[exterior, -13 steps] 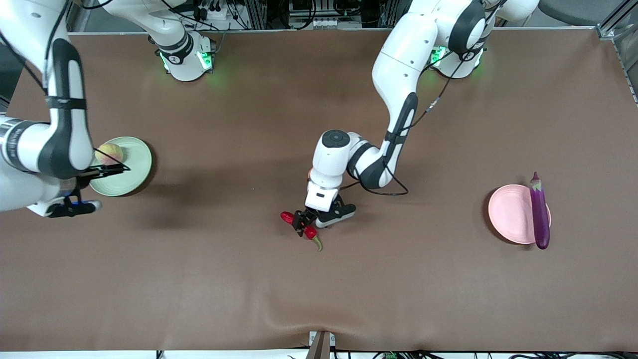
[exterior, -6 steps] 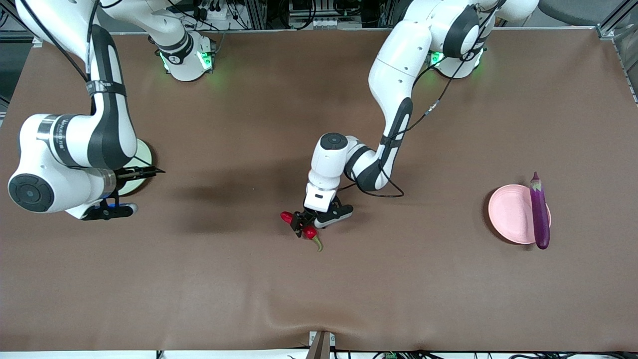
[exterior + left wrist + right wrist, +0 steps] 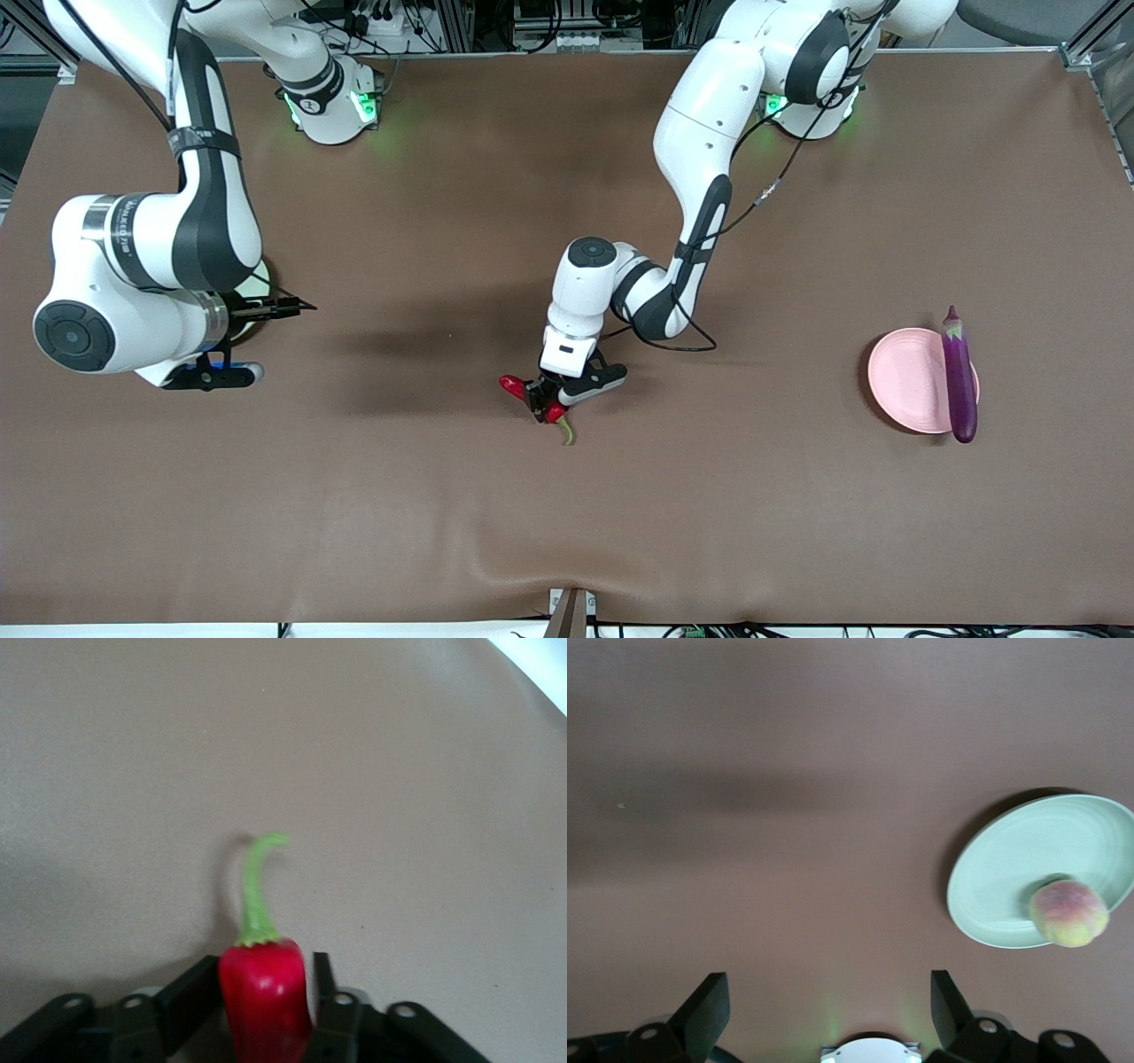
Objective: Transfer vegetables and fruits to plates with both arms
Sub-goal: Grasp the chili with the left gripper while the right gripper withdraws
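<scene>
left gripper point(image 3: 542, 400) pinches the red chili pepper point(image 3: 263, 999) on the table; right gripper point(image 3: 824, 1010) spread wide.

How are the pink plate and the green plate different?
The pink plate holds a long purple eggplant lying across its edge; the green plate holds a small round peach. The pink plate is at the left arm's end of the table, the green at the right arm's. Both are round and shallow.

1. A brown cloth point(image 3: 567, 514) covers the table, with a small pucker at its edge nearest the front camera.
2. Along the edge where the arm bases stand, a metal frame with cables and plugs point(image 3: 496, 27) shows.
</scene>
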Action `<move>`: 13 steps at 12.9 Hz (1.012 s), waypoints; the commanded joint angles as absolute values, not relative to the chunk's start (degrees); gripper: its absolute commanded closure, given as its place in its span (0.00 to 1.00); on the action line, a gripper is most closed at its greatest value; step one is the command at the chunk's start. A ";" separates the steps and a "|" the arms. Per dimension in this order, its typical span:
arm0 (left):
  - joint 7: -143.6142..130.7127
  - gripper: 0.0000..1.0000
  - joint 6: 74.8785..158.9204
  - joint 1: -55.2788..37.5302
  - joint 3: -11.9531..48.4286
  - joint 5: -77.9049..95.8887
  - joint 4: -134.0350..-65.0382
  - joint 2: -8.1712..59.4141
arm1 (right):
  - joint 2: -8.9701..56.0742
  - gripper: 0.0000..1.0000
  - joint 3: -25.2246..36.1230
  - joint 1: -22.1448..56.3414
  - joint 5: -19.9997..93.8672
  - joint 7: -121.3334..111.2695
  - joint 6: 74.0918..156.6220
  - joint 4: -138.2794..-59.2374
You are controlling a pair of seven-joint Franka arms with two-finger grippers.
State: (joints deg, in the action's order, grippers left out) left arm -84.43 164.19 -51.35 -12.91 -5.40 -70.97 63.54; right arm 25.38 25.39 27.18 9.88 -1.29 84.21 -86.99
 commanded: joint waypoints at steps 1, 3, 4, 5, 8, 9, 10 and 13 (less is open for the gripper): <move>-85.61 1.00 164.71 -52.47 -14.06 -5.27 -69.34 64.95 | 25.22 0.00 25.84 27.33 11.16 -0.09 83.06 -86.05; -85.69 1.00 164.53 -52.12 -13.97 -5.01 -69.52 63.73 | 25.05 0.00 25.84 27.42 11.34 -0.09 82.88 -86.04; -85.69 1.00 164.44 -51.86 -13.97 -4.92 -69.52 63.02 | 25.05 0.00 25.84 27.42 11.60 0.35 82.27 -86.04; -85.69 1.00 164.44 -51.33 -13.97 -4.75 -69.61 62.32 | 25.05 0.00 25.84 27.42 12.30 1.13 82.09 -85.87; -85.78 1.00 164.18 -47.83 -13.54 -4.40 -70.22 58.37 | 25.22 0.00 25.75 29.78 15.98 6.83 82.09 -86.13; -85.78 1.00 164.01 -46.33 -13.27 -4.39 -71.01 56.53 | 25.49 0.00 25.75 31.80 17.91 9.81 82.61 -86.31; -85.78 1.00 162.44 -44.49 -13.27 -3.96 -71.62 54.86 | 26.27 0.00 25.75 33.90 19.50 13.93 83.84 -86.31; -84.82 1.00 154.80 -37.64 -13.18 -4.04 -72.15 50.64 | 28.99 0.00 25.58 40.41 23.10 23.00 89.28 -86.31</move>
State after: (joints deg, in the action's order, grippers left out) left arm -85.53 158.34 -40.94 -13.88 -4.52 -69.19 54.69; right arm 26.81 24.98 36.68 20.70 18.13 86.86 -86.67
